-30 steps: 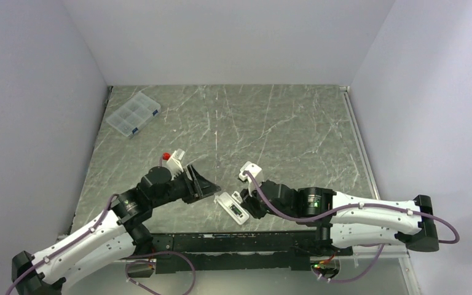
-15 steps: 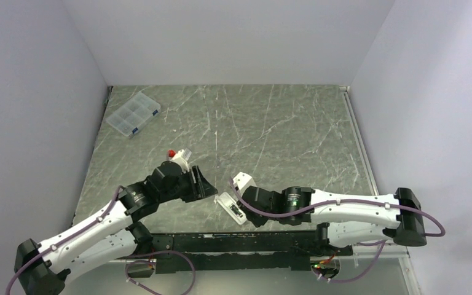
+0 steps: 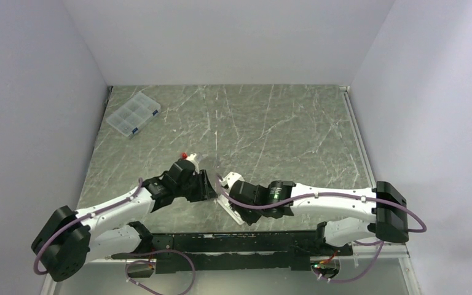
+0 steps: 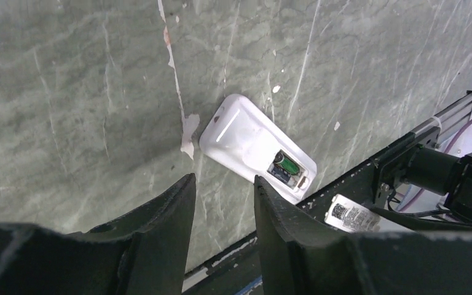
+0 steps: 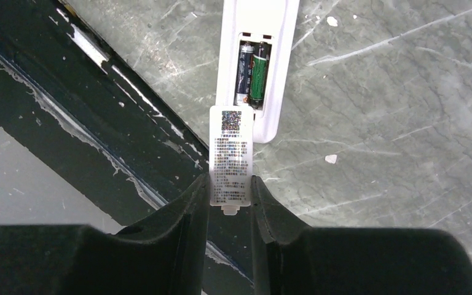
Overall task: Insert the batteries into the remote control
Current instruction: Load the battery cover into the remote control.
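Two batteries (image 5: 251, 72) sit in one remote (image 5: 284, 37), just ahead of your right gripper (image 5: 229, 184), which pinches one cover (image 5: 230, 153). Your left gripper (image 4: 224, 184) is half-open and holds nothing. Rail (image 5: 92, 98) alongside, table (image 5: 405, 92) beyond.

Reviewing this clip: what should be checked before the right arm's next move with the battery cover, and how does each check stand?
1. Both batteries lie side by side in the open back of the remote: ok.
2. Battery polarity is right: cannot tell.
3. The remote lies flat on the table, back up: ok.
4. The right gripper holds the cover between its fingers: ok.
5. The cover is lined up with the opening: cannot tell. Its far edge overlaps the remote's near end, but its height above the remote is unclear.
6. The left gripper is open, empty and off the remote: ok.
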{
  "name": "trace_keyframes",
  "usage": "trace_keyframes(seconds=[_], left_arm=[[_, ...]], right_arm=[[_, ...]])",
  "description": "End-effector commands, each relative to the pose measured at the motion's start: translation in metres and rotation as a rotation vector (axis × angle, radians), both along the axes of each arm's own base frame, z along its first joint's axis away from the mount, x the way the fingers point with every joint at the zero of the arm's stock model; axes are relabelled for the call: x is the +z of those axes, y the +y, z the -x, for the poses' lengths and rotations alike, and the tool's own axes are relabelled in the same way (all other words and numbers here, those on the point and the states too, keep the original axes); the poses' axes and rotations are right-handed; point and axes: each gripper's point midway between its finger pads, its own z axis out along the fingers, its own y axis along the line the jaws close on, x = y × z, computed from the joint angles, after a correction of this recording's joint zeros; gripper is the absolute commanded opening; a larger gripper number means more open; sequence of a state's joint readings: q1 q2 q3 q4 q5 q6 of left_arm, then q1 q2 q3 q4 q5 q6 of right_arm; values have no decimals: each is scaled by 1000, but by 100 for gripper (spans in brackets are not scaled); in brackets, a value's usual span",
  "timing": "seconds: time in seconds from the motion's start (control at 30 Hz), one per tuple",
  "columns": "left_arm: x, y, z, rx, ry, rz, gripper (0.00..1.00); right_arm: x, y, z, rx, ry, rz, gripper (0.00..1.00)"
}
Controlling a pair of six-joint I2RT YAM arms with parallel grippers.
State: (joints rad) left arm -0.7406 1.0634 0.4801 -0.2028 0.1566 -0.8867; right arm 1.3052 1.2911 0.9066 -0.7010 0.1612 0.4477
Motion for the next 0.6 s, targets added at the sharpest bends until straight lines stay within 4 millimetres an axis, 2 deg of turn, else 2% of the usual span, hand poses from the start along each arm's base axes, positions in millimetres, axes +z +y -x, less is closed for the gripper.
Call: trace_keyframes(seconds=[0.0,0.33,0.57], left_arm=[[9,-11,-21,-42,-111,12,45],[3,-26,-39,-100,-198,19,47],[-2,-38,-41,-160,-220,44,48]], right_arm=[[16,22,-8,25,16,-63,11],[5,20,-15,15,81,-64,10],[0,21,-20,1,97,-47,10]])
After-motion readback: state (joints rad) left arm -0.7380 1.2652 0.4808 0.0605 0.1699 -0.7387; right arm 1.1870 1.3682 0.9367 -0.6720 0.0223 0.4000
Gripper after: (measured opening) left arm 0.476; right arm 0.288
